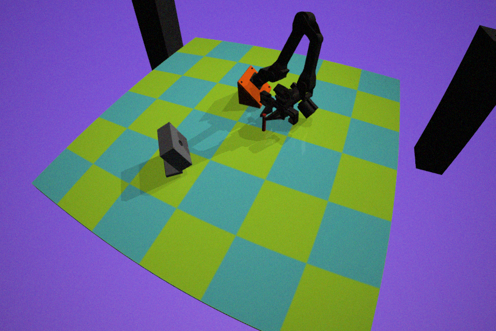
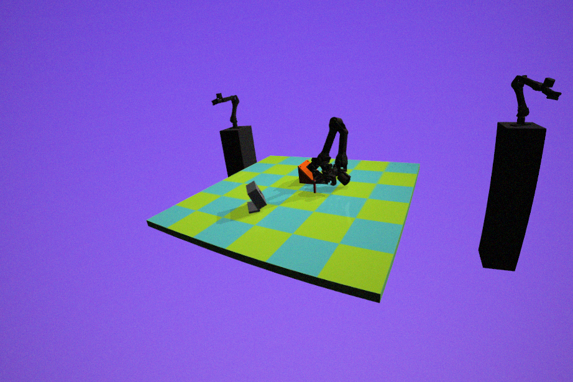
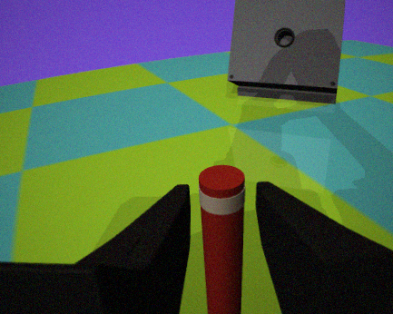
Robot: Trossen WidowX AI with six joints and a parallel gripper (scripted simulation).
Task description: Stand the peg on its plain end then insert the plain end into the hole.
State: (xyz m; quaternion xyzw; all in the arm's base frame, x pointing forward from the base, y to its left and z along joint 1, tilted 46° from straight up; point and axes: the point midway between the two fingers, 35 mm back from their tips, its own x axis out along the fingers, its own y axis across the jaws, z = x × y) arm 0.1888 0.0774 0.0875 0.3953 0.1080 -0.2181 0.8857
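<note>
The red peg (image 1: 263,122) (image 2: 315,186) (image 3: 223,254) stands upright on the table, its white band near the top end. My gripper (image 3: 222,195) is open, with one finger on each side of the peg and a narrow gap to it on both sides. In the top view the gripper (image 1: 264,116) is low at the upper part of the peg. The grey sloped panel (image 1: 168,140) (image 2: 254,195) (image 3: 255,59) stands apart from the peg. Its one hole (image 1: 180,142) (image 3: 284,37) faces the arm and is empty. The peg's lower end is out of the wrist view.
An orange sloped block (image 1: 248,81) (image 2: 304,169) stands close beside the arm, behind the peg. The checkered table (image 1: 256,259) (image 2: 296,253) carries everything. Black pedestals (image 1: 154,26) (image 2: 513,192), some with other arms on top, stand beyond the table's edges.
</note>
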